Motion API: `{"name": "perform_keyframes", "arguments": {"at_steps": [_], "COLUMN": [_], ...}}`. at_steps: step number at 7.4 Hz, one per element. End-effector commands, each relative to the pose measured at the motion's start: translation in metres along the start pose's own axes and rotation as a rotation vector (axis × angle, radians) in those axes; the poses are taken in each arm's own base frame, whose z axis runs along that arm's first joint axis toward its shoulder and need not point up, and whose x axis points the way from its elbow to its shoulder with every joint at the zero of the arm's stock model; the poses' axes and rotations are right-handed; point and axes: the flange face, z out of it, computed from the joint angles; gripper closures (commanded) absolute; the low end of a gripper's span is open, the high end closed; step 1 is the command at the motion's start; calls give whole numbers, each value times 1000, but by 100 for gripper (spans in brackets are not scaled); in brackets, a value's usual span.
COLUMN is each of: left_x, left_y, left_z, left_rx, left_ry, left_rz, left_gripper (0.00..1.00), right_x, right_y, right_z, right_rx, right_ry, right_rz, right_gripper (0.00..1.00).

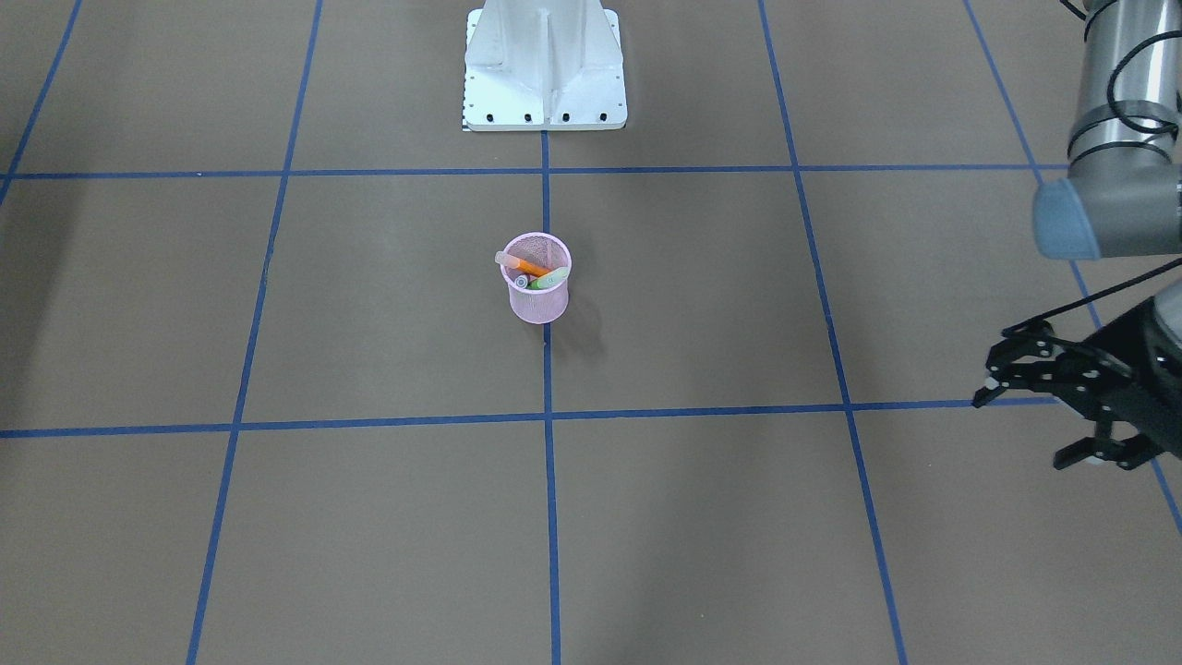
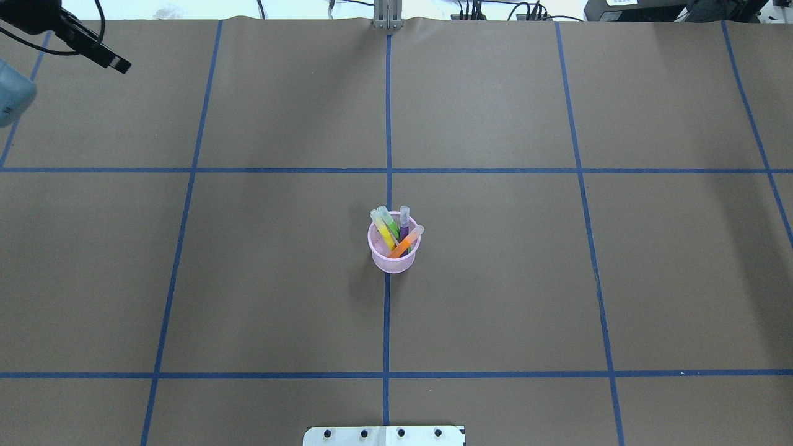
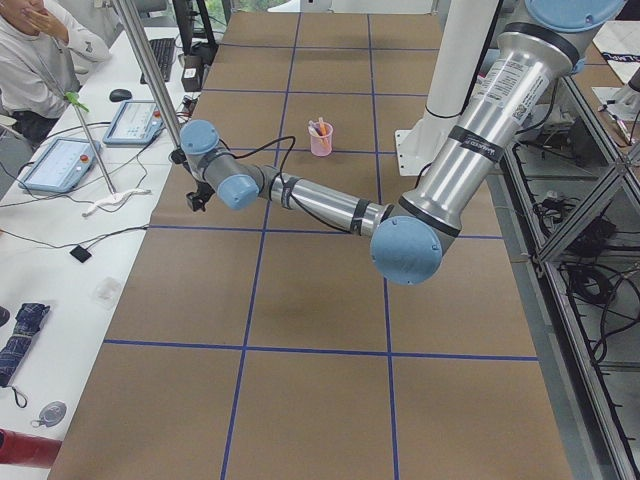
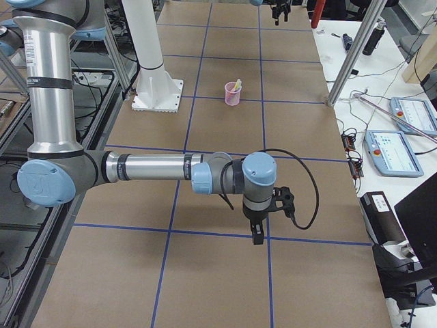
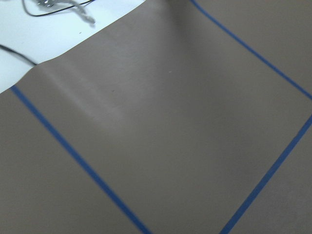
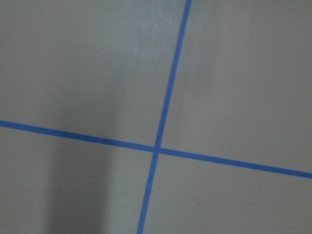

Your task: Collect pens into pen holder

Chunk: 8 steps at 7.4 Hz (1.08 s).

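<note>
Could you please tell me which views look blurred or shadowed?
Right wrist view: soft, with a dark shadow band at lower left. Left wrist view: blurred, with a pale sheen across the table. Front-facing view: sharp; the cup casts a faint shadow beside it.

I work over a table [image 2: 279,279] covered in brown paper, marked into large squares by blue tape lines [image 2: 387,322]. Along its far side runs a white bench [image 3: 60,290] strewn with cables. It holds two teach pendants [image 3: 55,165] and a folded umbrella [image 3: 18,345], and a slanted aluminium post [image 3: 150,95] rises by its edge. A person in white [image 3: 35,55] sits there. Even light throws soft shadows across the paper.
</note>
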Motion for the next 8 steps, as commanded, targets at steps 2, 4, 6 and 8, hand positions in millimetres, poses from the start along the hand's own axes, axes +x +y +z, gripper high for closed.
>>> {"name": "perform_keyframes", "arguments": {"at_steps": [2,4,6,8], "left_x": [-92,-122,-133,-134], "left_y": [121,188,283,307], "left_z": [-57,-62,-51,-54], "left_rx": [-116,-160,-239,-269], "left_ry": [-73,-147,-179,-211], "left_rz": [-257,-340,-365,-383], "left_gripper": [0,0,0,0], "right_x": [8,1,1,-4], "right_y": [18,12,12,10], "right_z": [3,-1,-2,-8], "right_rx": [-10,2,7,20], "right_ry": [-25,-52,-55,-55], "right_rz": [44,74,70,59], "right_gripper": [0,0,0,0]}}
